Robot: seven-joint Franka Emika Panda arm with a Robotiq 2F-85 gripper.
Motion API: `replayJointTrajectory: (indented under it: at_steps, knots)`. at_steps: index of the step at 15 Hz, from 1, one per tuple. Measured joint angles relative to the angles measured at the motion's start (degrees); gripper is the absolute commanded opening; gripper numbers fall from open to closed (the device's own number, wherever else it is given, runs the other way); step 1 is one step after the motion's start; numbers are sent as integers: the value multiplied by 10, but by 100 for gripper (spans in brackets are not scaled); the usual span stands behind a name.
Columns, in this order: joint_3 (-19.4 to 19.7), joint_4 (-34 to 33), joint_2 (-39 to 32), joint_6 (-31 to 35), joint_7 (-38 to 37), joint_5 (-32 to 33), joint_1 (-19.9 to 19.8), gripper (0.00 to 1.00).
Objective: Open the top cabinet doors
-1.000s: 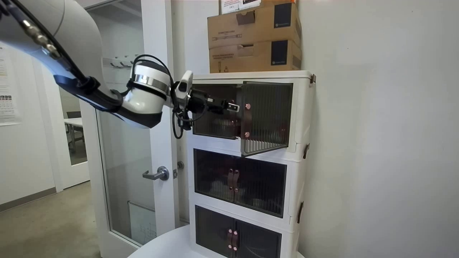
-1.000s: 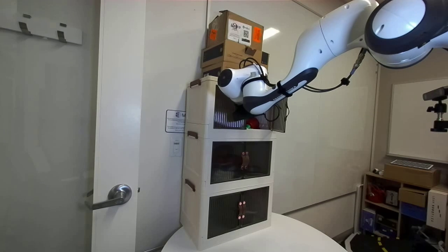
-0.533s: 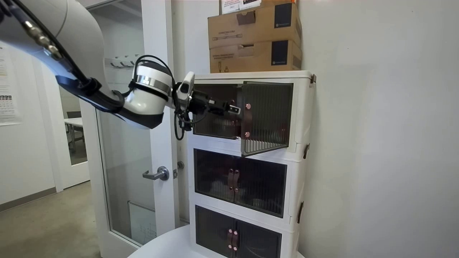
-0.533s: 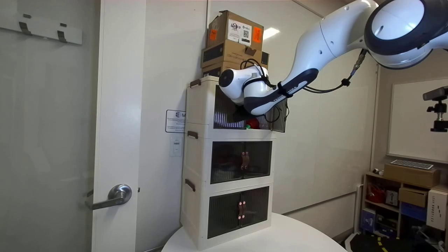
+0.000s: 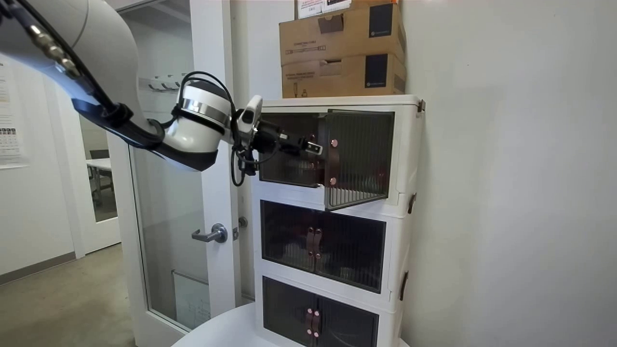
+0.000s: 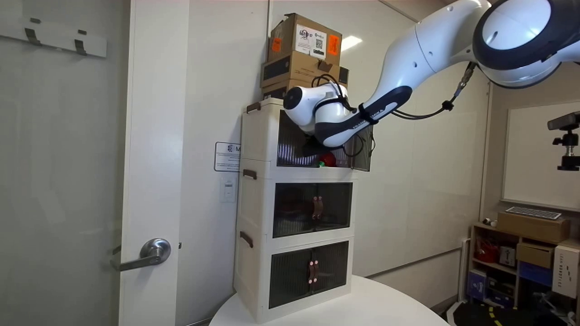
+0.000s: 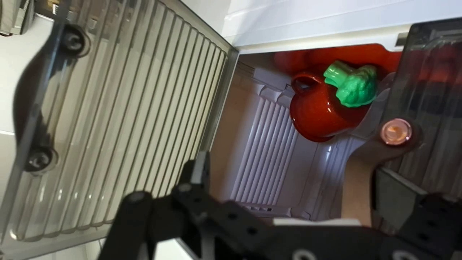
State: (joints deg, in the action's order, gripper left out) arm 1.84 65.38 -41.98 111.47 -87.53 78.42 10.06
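Observation:
The top cabinet doors front the uppermost tier of the white cabinet (image 5: pixel 407 159). One door (image 5: pixel 364 154) stands swung outward; it fills the left of the wrist view (image 7: pixel 137 119). The other door (image 5: pixel 284 166) is shut and lies at the right of the wrist view (image 7: pixel 433 83). My gripper (image 5: pixel 313 147) is at the shut door's front, beside the open door's free edge. In the wrist view the gripper (image 7: pixel 294 177) has its fingers wide apart. The shut door's brown strap handle (image 7: pixel 357 184) lies between them, close by the right finger; whether that finger is behind the strap is unclear.
A red mug (image 7: pixel 317 112) and a green toy broccoli (image 7: pixel 355 85) are inside the top tier. Cardboard boxes (image 5: pixel 342 43) stand on the cabinet. Middle doors (image 6: pixel 294 210) and lowest doors (image 6: pixel 290 276) are shut. The cabinet stands on a round white table (image 6: pixel 385 303) near a glass room door (image 5: pixel 219 193).
My gripper has dipped very slightly at the shut door since one second ago. Both top doors look unmoved.

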Motion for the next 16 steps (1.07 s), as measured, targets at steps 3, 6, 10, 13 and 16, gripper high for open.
replayJointTrajectory:
  at_steps: [3,6,10,13,16]
  knots:
    - [0,0,1,-7,1,-4,2,100]
    - [0,1,2,-14,1,-8,4,100]
    - [-3,21,20,-48,1,-26,12,100]
    - [-9,45,39,-73,1,-44,16,100]
    - [-16,73,64,-84,1,-65,17,100]
